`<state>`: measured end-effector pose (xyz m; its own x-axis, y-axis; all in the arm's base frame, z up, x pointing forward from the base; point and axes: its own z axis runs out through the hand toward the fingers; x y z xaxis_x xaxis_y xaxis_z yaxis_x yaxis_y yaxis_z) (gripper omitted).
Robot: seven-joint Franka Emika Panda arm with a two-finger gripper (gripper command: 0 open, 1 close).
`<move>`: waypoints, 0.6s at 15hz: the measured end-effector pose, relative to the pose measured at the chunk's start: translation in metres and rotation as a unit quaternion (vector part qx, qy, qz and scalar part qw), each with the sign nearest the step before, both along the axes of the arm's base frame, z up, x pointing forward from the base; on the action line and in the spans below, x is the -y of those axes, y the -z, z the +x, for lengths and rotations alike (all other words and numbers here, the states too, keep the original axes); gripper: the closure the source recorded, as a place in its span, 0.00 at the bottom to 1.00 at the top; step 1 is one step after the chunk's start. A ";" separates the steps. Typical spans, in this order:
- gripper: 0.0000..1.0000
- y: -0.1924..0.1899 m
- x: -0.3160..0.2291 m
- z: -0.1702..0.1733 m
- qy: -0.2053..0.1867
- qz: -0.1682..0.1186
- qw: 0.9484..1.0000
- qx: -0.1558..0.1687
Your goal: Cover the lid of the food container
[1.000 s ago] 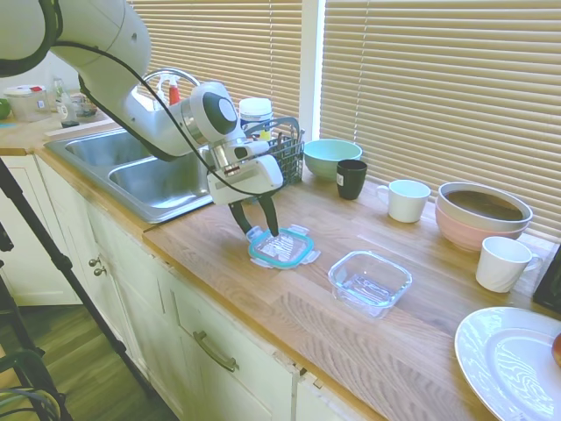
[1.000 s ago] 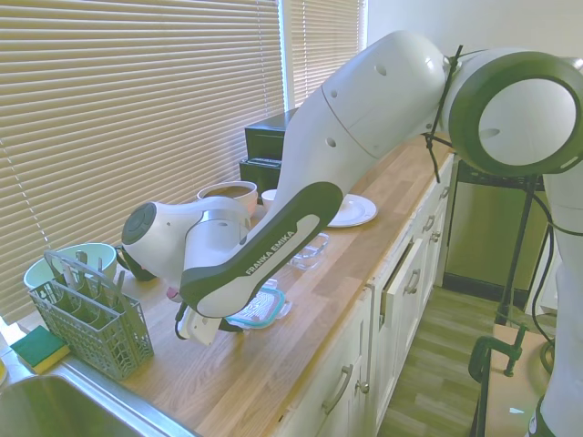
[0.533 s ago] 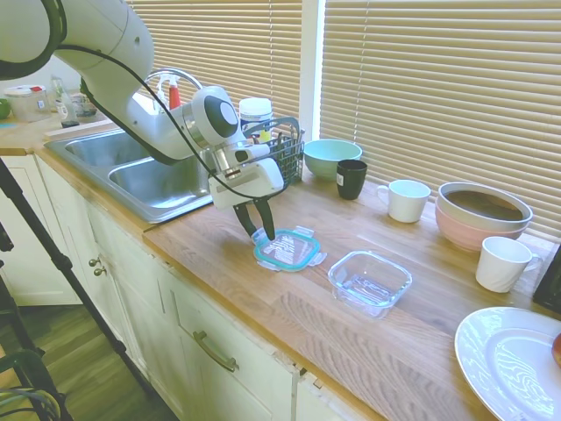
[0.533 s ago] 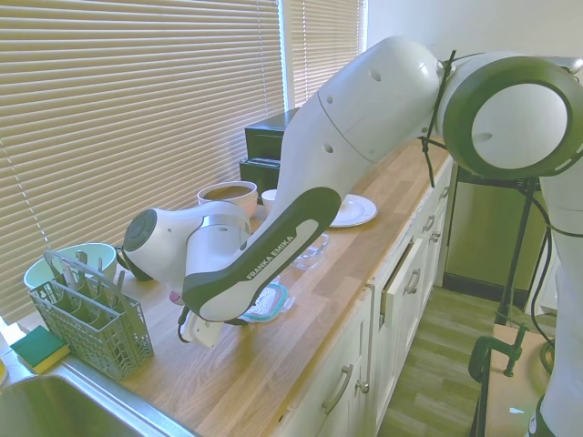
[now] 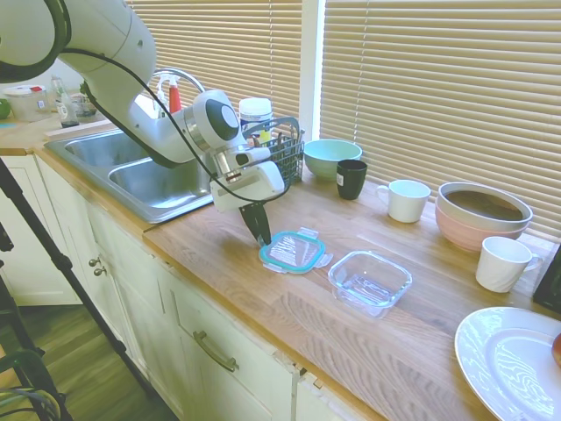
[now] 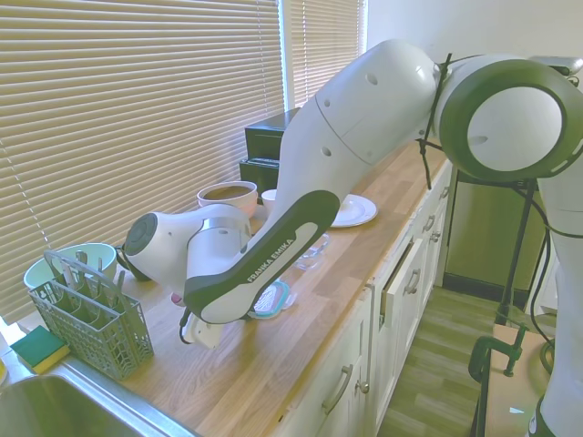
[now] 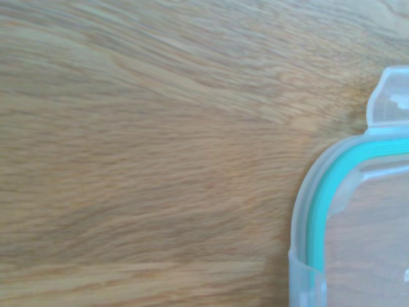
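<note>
- The hand (image 5: 259,230) has its fingers drawn together on the near-left edge of the lid (image 5: 293,252), pinching the rim; the lid looks slightly tilted, its far side low toward the desk (image 5: 263,289).
- The food container (image 5: 370,281) sits open on the desk, at about 4 o'clock from the lid in the first exterior view and just beside it, not touching.
- A thin pinch on one edge lets a flat lid swing, so I would lift only enough to clear the container's rim.
- Carry it toward 4 o'clock, level it, and line its rounded corners up with the dish before lowering.
- Set it down straight so the teal seal ring meets the rim all round; a skewed landing would likely leave one corner riding high.
- The wrist view shows only the lid's corner (image 7: 348,211) and parts of two flaps over wood grain.
</note>
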<state>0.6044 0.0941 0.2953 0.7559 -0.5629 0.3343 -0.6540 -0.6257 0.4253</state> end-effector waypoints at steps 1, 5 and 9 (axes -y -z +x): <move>1.00 -0.001 0.001 0.000 0.004 0.004 1.000 0.001; 1.00 -0.031 0.009 0.002 0.021 0.038 0.999 0.019; 1.00 -0.091 0.013 -0.005 0.022 0.075 0.996 0.048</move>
